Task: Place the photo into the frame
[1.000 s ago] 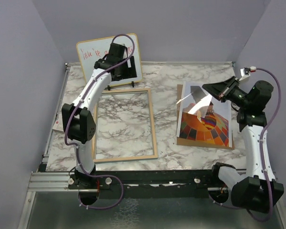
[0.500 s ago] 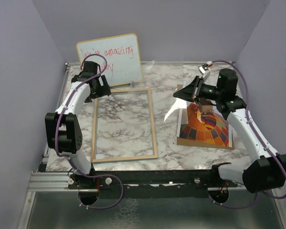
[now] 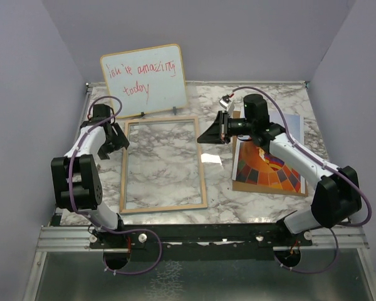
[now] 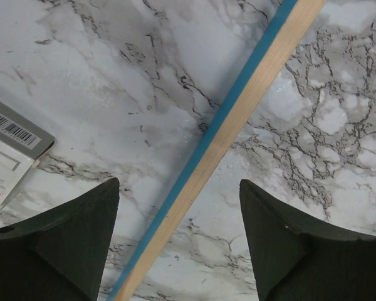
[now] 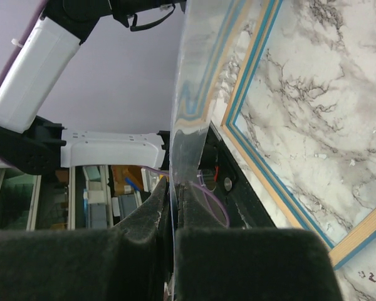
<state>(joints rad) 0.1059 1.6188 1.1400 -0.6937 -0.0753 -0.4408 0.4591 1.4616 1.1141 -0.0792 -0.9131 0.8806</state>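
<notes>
The frame [image 3: 202,164] lies flat on the marble at left of centre, light wood up, with a blue side showing [image 4: 238,116] [image 5: 263,179]. The photo [image 3: 272,169], an orange, red and blue balloon print, rests on a brown board at right. My right gripper [image 3: 214,133] [image 5: 174,185] hangs between the frame's far right corner and the photo, shut on a clear sheet [image 5: 194,94] that stands edge-on. My left gripper [image 3: 113,141] [image 4: 178,188] is open just above the frame's left rail, nothing between its fingers.
A whiteboard [image 3: 144,78] with red handwriting leans at the back left. A white card with a barcode [image 4: 9,150] lies left of the frame. The brown board [image 3: 237,169] sticks out under the photo. Purple walls close in both sides.
My right arm swung left from above the photo toward the frame, carrying the clear sheet. My left arm came down from the whiteboard to the frame's left rail.
</notes>
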